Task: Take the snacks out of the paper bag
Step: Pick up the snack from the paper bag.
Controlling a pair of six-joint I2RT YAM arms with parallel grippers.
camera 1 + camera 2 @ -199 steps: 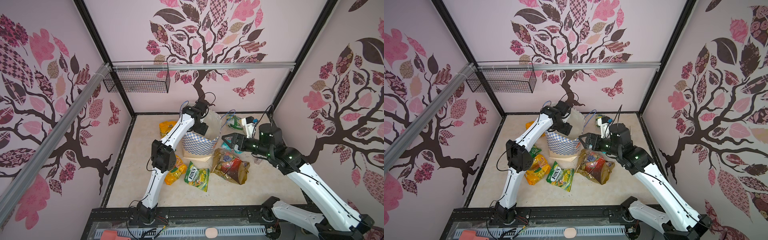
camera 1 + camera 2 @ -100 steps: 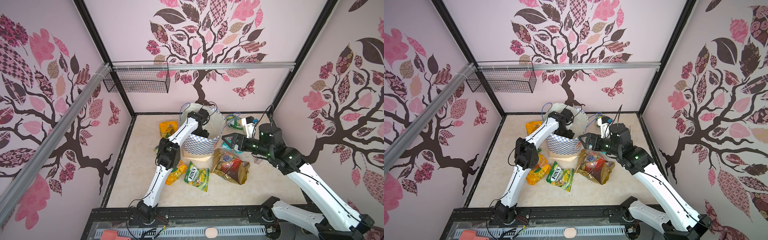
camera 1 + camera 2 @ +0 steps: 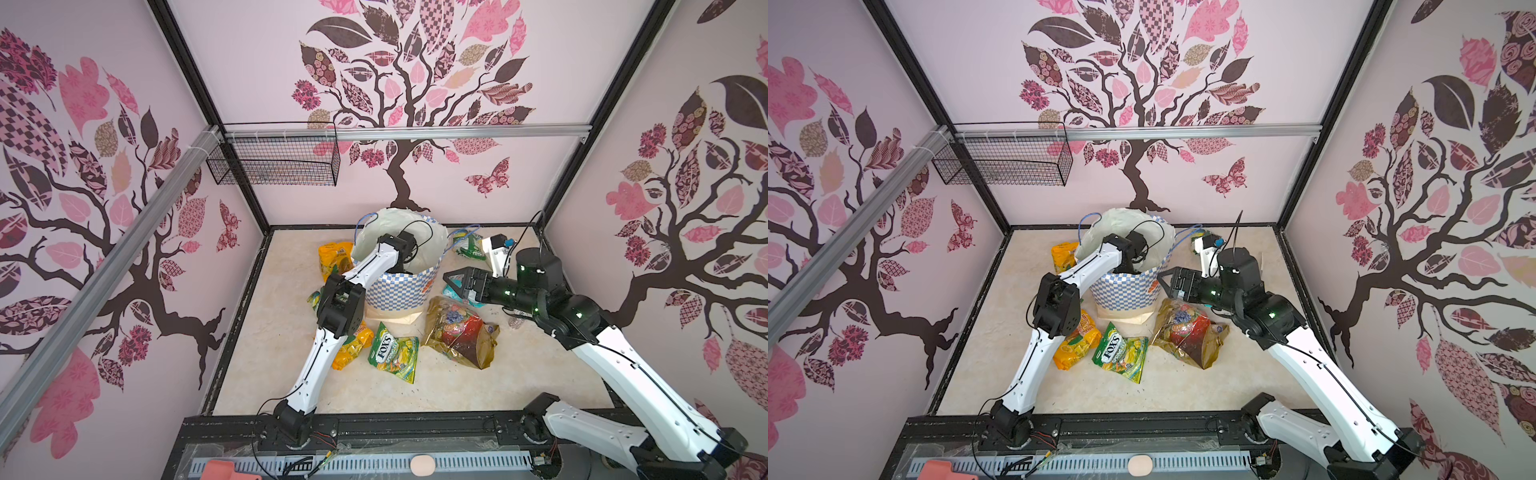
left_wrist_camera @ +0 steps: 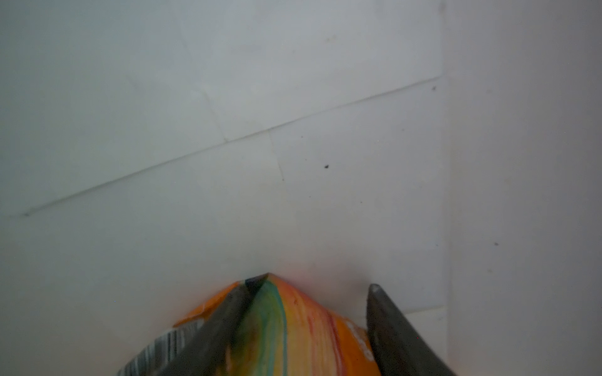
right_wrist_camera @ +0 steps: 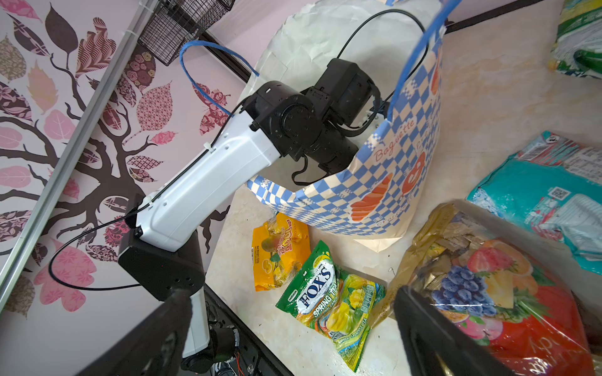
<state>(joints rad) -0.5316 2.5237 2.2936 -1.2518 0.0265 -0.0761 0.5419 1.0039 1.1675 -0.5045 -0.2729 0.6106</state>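
The blue-and-white checked paper bag (image 3: 399, 291) (image 3: 1125, 291) (image 5: 391, 169) stands upright at mid-table. My left arm reaches down into it, and its fingers are hidden in both top views. In the left wrist view my left gripper (image 4: 317, 281) is closing on an orange snack packet (image 4: 293, 325) against the bag's white inside (image 4: 293, 130). My right gripper (image 3: 451, 282) (image 5: 293, 302) hangs open beside the bag, holding nothing. Out on the table lie a FOX'S packet (image 3: 392, 349) (image 5: 329, 293), an orange-yellow packet (image 3: 353, 345), a gold-and-red pack (image 3: 461, 332) (image 5: 488, 276), a teal packet (image 5: 547, 195), another orange packet (image 3: 334, 257) and a green packet (image 3: 469, 245).
A black wire basket (image 3: 274, 160) hangs on the back-left wall rail. Patterned walls close in the table on three sides, and a black frame (image 3: 415, 424) runs along the front. Packets crowd the floor round the bag's base.
My left arm has gone from above the bag's rim down inside it, and its jaws have narrowed onto the orange packet. The right arm has stayed still and open.
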